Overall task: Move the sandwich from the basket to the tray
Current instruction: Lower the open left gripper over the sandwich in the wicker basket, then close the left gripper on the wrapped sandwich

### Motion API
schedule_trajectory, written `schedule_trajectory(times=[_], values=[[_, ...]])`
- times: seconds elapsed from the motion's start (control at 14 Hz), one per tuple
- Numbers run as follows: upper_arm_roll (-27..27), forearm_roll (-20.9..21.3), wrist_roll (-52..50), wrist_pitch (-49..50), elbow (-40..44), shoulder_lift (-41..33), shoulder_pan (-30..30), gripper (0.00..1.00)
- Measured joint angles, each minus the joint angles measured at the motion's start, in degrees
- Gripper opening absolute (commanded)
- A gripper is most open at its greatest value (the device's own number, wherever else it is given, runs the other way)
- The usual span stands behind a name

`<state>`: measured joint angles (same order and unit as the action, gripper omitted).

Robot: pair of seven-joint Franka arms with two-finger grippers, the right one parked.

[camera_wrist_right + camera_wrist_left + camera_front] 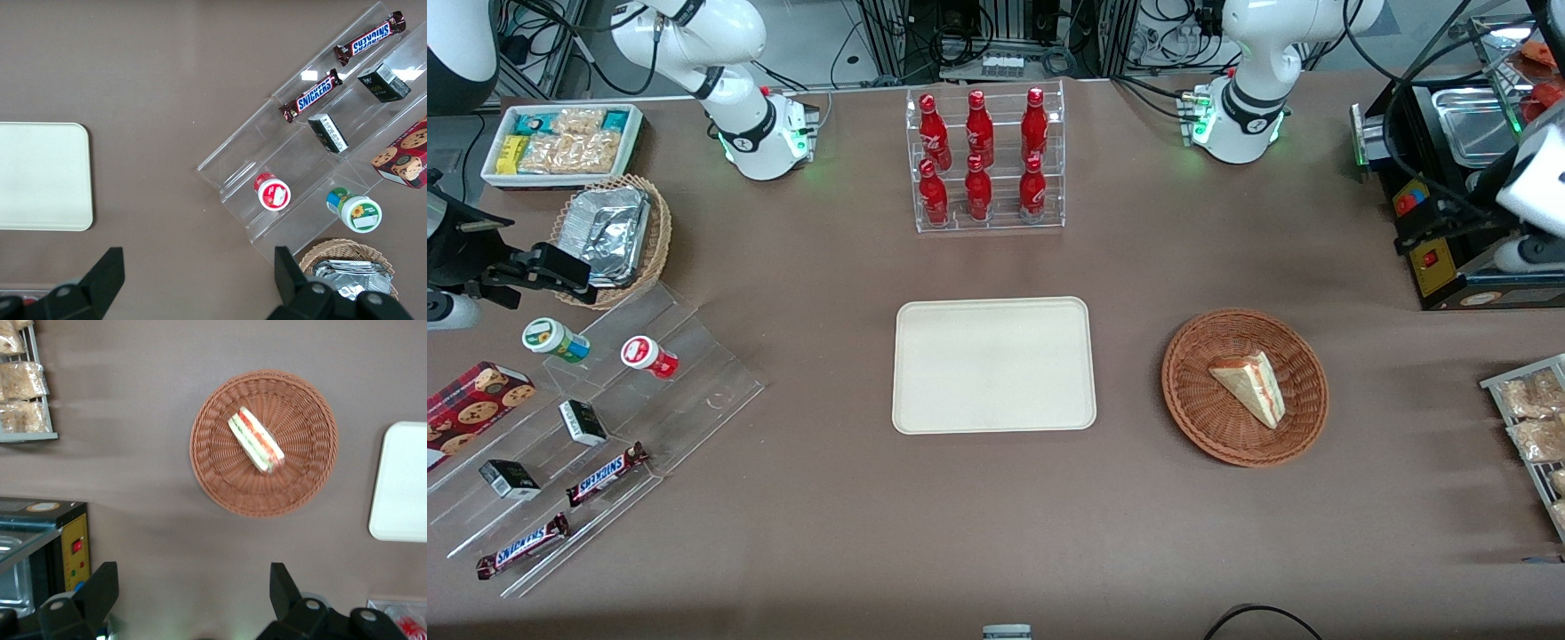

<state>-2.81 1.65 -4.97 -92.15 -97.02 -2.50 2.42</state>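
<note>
Lying bare at the middle of the brown surface (800, 533), the tray (993, 365) is sitting well apart from the basket (1199, 400), which is holding the sandwich (1251, 384) toward the working arm's end. The end effector (193, 603) is hanging high above the surface near the basket, its fingers (101, 590) spread wide and gripping nothing.

My gripper (193, 587), fingers wide apart, hangs high over 1 basket (1245, 386) w/ 1 sandwich (1251, 383). Also 1 tray (993, 364), 6 red bottles (980, 160), 2 Snickers bars (565, 511), 2 lidded cups (600, 348), 2 dark boxes (547, 449).
</note>
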Motion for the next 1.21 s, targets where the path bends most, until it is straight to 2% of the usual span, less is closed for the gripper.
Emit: schedule_trajectory(times=[0.21, 0.43, 0.64, 0.93, 1.21], values=[[0.1, 0.0, -7.5, -9.0, -5.6, 2.6, 0.0, 1.0], [-0.3, 0.0, -20.4, -20.5, -12.1, 5.2, -0.5, 1.0], [-0.9, -0.1, -32.0, -31.9, -20.3, 6.3, -3.6, 1.0], [-1.1, 0.0, -40.3, -43.3, -27.8, 8.0, -7.7, 1.0], [-1.0, 0.0, -41.5, -46.7, -29.3, 11.9, -8.3, 1.0]])
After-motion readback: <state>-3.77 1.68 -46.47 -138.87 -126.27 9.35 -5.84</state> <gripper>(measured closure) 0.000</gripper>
